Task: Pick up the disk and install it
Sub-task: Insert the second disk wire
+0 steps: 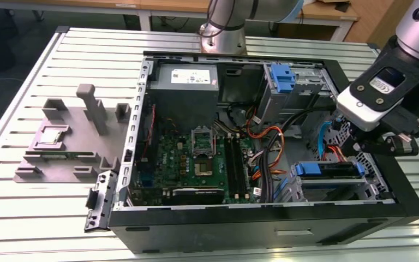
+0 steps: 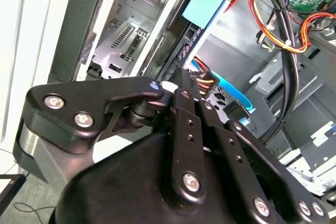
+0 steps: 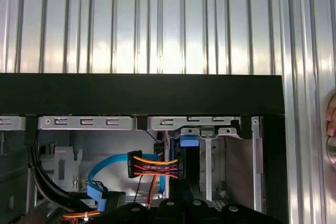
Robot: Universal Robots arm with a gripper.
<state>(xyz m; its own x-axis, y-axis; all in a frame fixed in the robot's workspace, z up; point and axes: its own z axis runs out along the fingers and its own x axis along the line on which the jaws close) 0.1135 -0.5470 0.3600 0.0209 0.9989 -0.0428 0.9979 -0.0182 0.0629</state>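
Gripper (image 1: 355, 146) hanging over the open computer case (image 1: 268, 218)
Fingers shut; sitting just above the blue-framed disk (image 1: 329, 170).

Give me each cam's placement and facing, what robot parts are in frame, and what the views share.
Exterior view: high, off the arm, looking down into the open computer case on the slatted table; arm wrist and gripper at its right.
Second wrist view: on the wrist, close behind the black gripper linkage, looking past it into the drive bay area.
First wrist view: on the wrist, looking across the case wall; gripper parts along one edge.
Shared: both wrist views show the blue caddy and orange-red cable bundle.
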